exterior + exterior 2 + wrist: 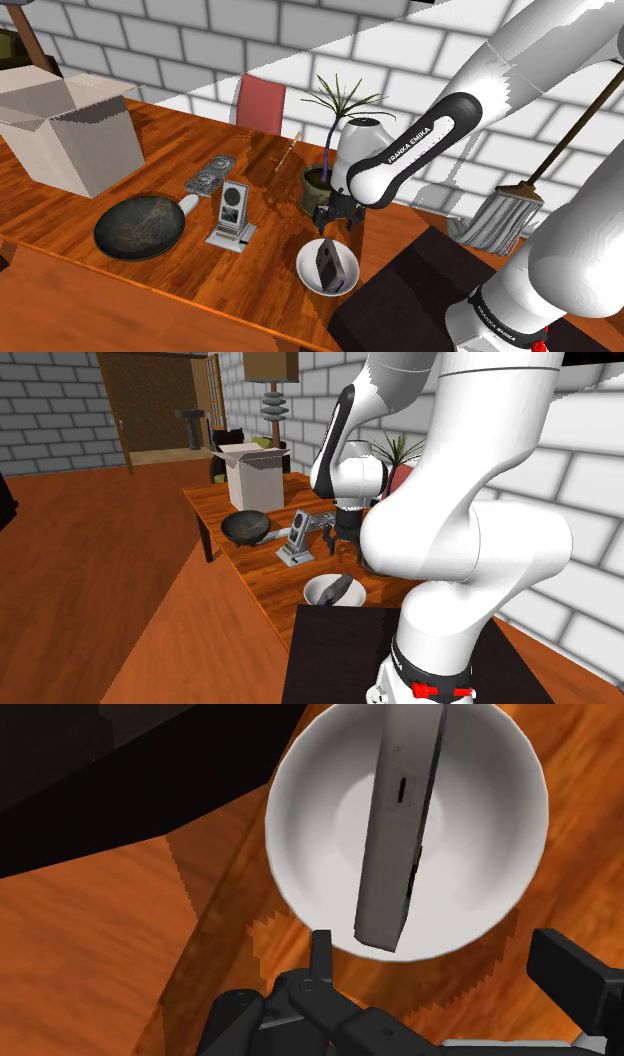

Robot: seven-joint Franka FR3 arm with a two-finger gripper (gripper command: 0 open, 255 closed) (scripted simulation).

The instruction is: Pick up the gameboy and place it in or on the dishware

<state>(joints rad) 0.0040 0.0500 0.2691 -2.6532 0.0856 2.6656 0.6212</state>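
Plainly, the gameboy (400, 824) lies tilted on edge inside the white bowl (300, 874), propped by its wall, so the placing looks done; the gripper (335, 224) hangs just above, fingers (572, 969) spread, clasping nothing. A potted plant (316, 188) stands just behind it, the dark pan (140, 228) and cardboard box (65, 135) well apart, nothing blocking a lift.
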